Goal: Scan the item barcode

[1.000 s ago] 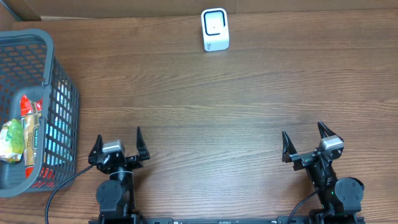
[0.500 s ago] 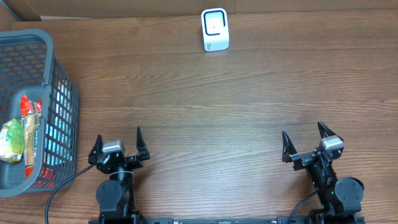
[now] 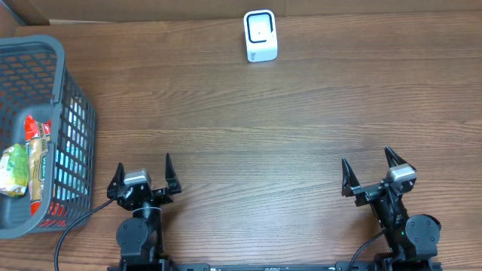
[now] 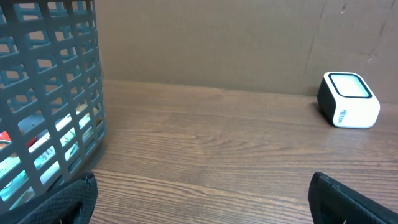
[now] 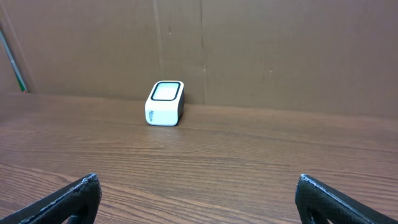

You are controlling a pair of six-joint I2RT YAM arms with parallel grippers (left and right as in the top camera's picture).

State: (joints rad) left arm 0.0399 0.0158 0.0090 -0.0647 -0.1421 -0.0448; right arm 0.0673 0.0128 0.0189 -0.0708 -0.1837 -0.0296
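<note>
Far left, the grey basket (image 3: 77,128) holds the goods. A green packet (image 3: 13,172) lies against a red and yellow packet (image 3: 35,159), both low inside, near the left edge of the overhead view. Which one gets scanned cannot be told, and no barcode shows. Both look like thin film pouches, so probably light, soft, crinkly and a bit slippery, and they would buckle under a hard squeeze. Best hold is likely across a flat side or a sealed end, a light pinch with the printed faces left bare.

The left gripper (image 3: 143,165) hovers near the table's (image 3: 248,128) front edge just right of the basket, jaws spread wide, nothing in them. The white scanner (image 3: 260,35) sits mid-table at the far edge, well apart from both arms. The right gripper (image 3: 366,158) is also spread wide and empty.
</note>
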